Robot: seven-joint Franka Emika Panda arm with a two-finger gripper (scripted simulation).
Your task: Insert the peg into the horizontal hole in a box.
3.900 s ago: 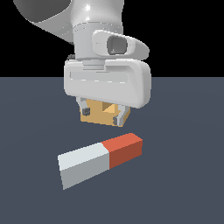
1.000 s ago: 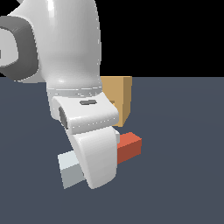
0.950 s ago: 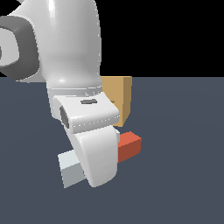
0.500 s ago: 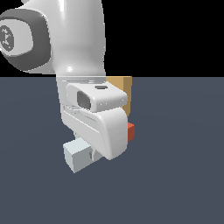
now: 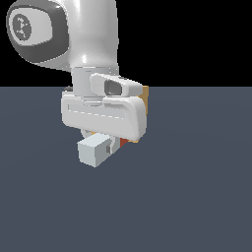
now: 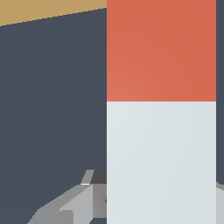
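Note:
My gripper (image 5: 105, 143) is shut on the peg (image 5: 93, 150), which hangs just above the floor under the white hand. The peg's pale grey-white end faces the camera, and only a bit of its red-orange part (image 5: 124, 142) shows behind it. In the wrist view the peg (image 6: 161, 162) runs from between the grey fingers (image 6: 85, 199) with its red-orange part (image 6: 161, 50) pointing towards the tan box (image 6: 52, 11). In the exterior view only a sliver of the box (image 5: 145, 96) shows behind the hand. The hole is hidden.
The large white arm (image 5: 83, 44) fills the upper middle of the exterior view and covers most of the box. Dark grey floor (image 5: 197, 187) lies all around.
The hand has swung round and lifted the peg. The peg now points away from the camera towards the box, white end nearest, where before it lay crosswise with more red showing.

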